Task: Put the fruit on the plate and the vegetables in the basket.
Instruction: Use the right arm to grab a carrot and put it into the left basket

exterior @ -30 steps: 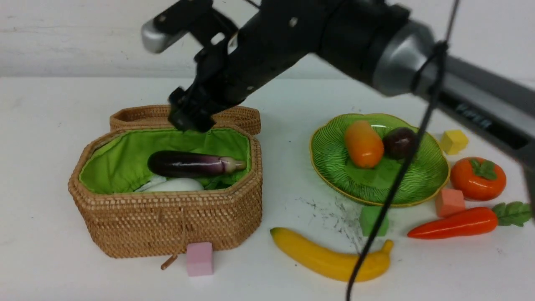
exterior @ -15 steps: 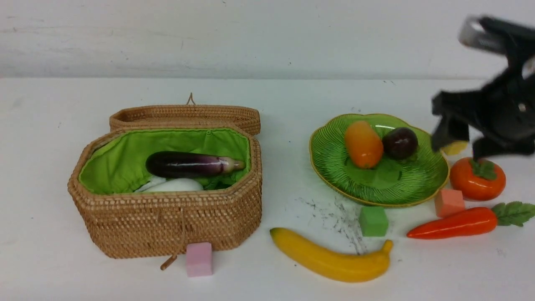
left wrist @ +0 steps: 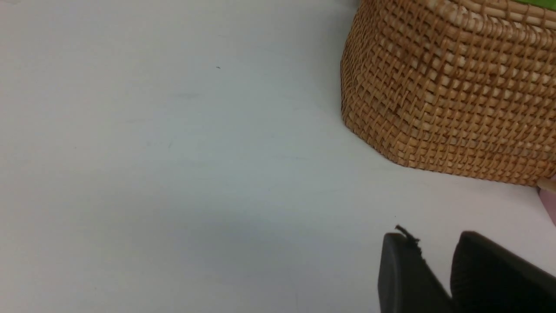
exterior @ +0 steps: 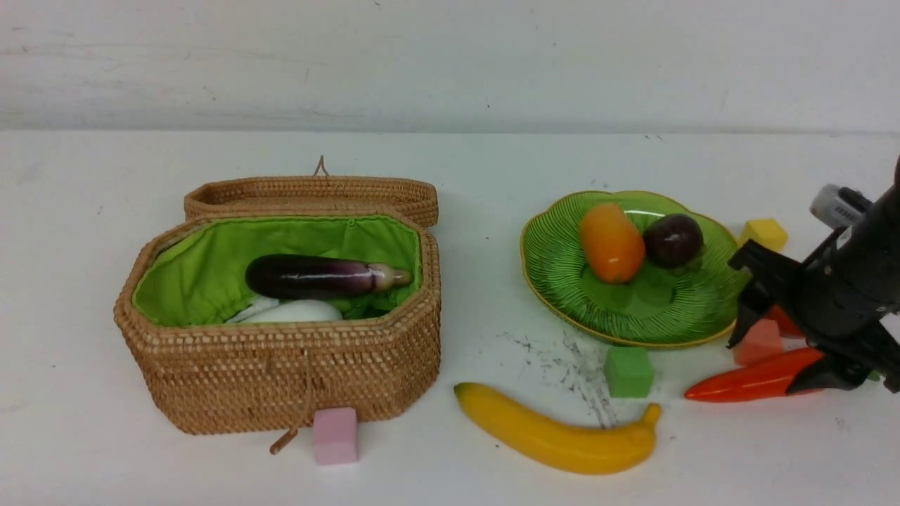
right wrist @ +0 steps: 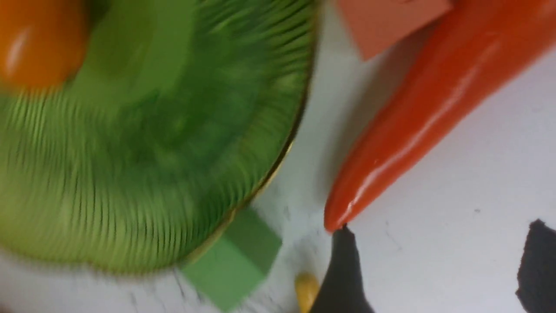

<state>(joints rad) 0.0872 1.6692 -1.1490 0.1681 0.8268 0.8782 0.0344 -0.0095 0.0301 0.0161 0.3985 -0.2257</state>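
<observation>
Finding: one second ago the right arm reached across the basket [exterior: 281, 379], its gripper just above the eggplant [exterior: 316, 275]. Half a second ago it had swung to the far right, above the persimmon. The right gripper [right wrist: 438, 265] is now down low beside the plate [exterior: 562, 281], over the carrot [exterior: 745, 379], and it hides most of the persimmon [exterior: 785, 320].

Gripper state: the right jaws stand spread and hold nothing. In the right wrist view, one fingertip sits at the carrot's pointed end, and the carrot is not between the jaws. The left gripper [left wrist: 434, 269] rests low over the surface [exterior: 492, 169] near the basket's wall, jaws only slightly parted and empty.

Unchanged: the eggplant lies in the basket on the green lining, above the radish [exterior: 292, 311]. The mango [exterior: 612, 242] and the purple fruit [exterior: 673, 240] sit side by side on the plate. The banana [exterior: 555, 436] lies on the surface in front of the plate.

Assessment: the eggplant delivery looks finished. The arm appears to be lining up its next pick, the carrot. Outstanding items are the carrot for the basket, and the banana and persimmon for the plate. The salmon cube [exterior: 756, 342] sits close to the carrot and may be nudged during a grasp.
</observation>
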